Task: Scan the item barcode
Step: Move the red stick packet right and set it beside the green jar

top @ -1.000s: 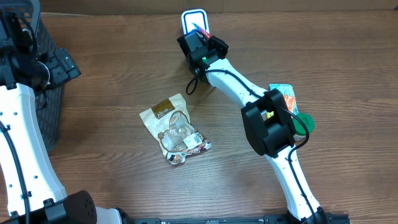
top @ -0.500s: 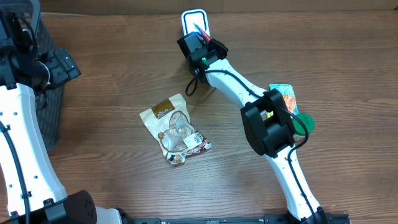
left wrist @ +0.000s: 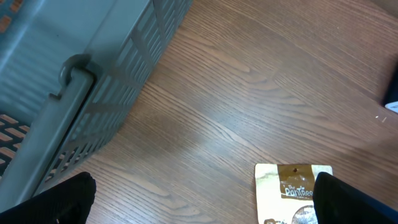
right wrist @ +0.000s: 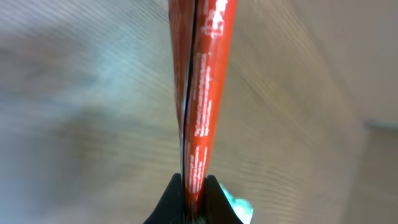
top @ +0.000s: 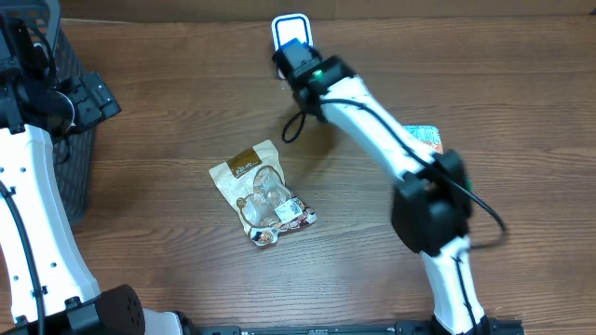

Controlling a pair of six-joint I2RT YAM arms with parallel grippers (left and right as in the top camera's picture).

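Right arm's elbow has swung toward the table's right edge. Right gripper (right wrist: pixel 193 200), clenched on the red packet (right wrist: pixel 200 93), now moves away from the scanner (top: pixel 290 25) at the far edge, so the scan looks done. Left gripper (left wrist: pixel 202 202) gapes empty by the basket (left wrist: pixel 93 74).

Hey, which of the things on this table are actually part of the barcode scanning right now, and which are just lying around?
In the job:
- red packet, pinched in the fingers of the right gripper
- white, blue-rimmed device, apparently the scanner

Lying about for now:
- brown snack pouch
- orange packet
- grey basket
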